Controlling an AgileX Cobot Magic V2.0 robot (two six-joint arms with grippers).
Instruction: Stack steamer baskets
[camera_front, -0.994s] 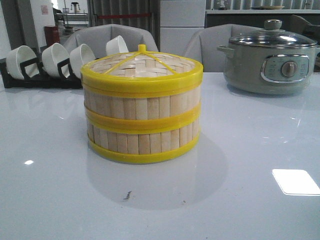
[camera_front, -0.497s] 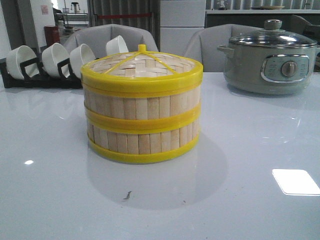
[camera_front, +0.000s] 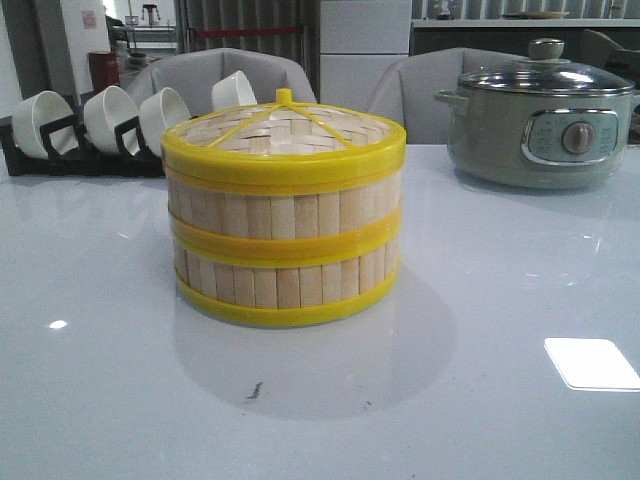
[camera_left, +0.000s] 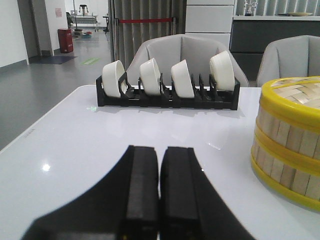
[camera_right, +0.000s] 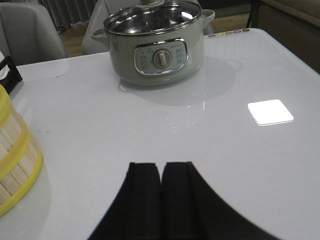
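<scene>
A: From the front, where do the steamer baskets (camera_front: 284, 235) sit?

B: Mid-table, a little left of centre, one on top of the other with rims lined up. A gently domed woven lid (camera_front: 283, 130) caps them. No arm shows in this view. Behind, a rack of white bowls (camera_front: 110, 125) lines the far left edge, and a grey pot (camera_front: 540, 125) stands near the far right corner.

A: What do the baskets look like?

B: Round and shallow, with upright pale bamboo slats between bright yellow bands. Being round, they have no long axis to line up with.

A: And from the left wrist?

B: The left gripper (camera_left: 159, 187) has its black fingers pressed together, holding nothing. The baskets (camera_left: 290, 142) lie ahead toward the table's middle, apart from it, and the bowls (camera_left: 167, 77) stand further back.

A: The right wrist?

B: The right gripper (camera_right: 161, 192) is also closed and empty. The baskets (camera_right: 15, 160) lie off toward the table's middle, the pot (camera_right: 157, 45) beyond. Neither arm looks clearly nearer. The stack appears finished.
</scene>
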